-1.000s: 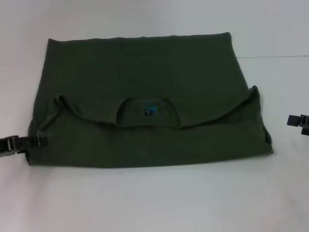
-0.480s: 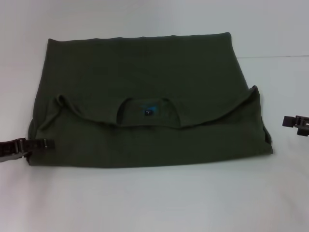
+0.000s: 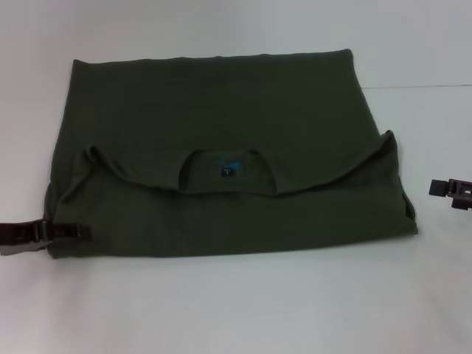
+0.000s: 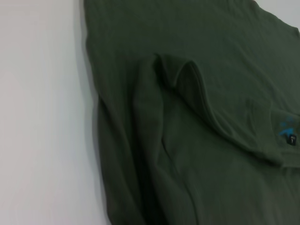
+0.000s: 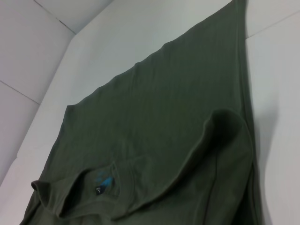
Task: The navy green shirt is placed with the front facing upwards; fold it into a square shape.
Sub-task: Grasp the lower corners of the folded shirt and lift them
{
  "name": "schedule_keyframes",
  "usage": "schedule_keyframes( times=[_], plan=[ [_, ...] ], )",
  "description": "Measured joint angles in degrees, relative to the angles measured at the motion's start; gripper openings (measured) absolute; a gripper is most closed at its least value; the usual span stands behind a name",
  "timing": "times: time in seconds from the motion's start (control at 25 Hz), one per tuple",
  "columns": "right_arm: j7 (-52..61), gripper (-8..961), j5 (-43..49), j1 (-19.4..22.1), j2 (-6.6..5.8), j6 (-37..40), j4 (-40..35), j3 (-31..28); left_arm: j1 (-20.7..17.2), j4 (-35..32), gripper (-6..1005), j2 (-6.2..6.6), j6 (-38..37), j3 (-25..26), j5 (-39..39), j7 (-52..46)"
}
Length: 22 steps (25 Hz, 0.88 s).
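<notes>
Head view: navy green shirt spread mid-counter, top folded down, collar central. Left pincer at 8 o'clock, tips over shirt edge, grip cannot tell. Right pincer at 3 o'clock, clear of cloth, opening cannot tell.
Left wrist view: folded sleeve.
Right wrist view: neck label.

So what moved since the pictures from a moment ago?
The left gripper slid further inward over the near left corner of the navy green shirt. The right gripper crept a little toward the shirt's right side but is apart from it. The shirt itself lies as before, collar label showing.
</notes>
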State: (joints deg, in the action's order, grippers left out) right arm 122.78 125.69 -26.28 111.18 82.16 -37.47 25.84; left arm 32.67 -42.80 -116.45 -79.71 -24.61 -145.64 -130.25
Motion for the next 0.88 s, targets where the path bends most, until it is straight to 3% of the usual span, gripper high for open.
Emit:
schedule_keyframes(
  times=[0.16, 0.28, 0.48, 0.6, 0.88],
  plan=[
    [0.00, 929, -0.01, -0.03, -0.01, 0.00, 0.03, 0.00, 0.03, -0.25, 778, 0.00, 0.35, -0.20, 0.00, 0.52],
    [0.00, 928, -0.01, -0.07, 0.01, 0.00, 0.05, 0.00, -0.02, -0.43, 555, 0.01, 0.67, -0.35, -0.50, 1.10],
    [0.19, 927, -0.01, -0.23, 0.04, 0.02, -0.13, 0.00, 0.22, -0.44, 322, 0.03, 0.76, -0.54, -1.23, 1.25],
    [0.79, 927, 0.13, -0.51, -0.10, 0.37, -0.30, 0.03, 0.22, -0.50, 266, 0.09, 0.79, -0.54, -1.26, 1.22],
    [11.50, 925, 7.61, -4.29, -2.05, 1.30, -2.67, 3.57, 0.22, -0.53, 134, 0.10, 0.77, -0.53, -1.31, 1.27]
  ],
)
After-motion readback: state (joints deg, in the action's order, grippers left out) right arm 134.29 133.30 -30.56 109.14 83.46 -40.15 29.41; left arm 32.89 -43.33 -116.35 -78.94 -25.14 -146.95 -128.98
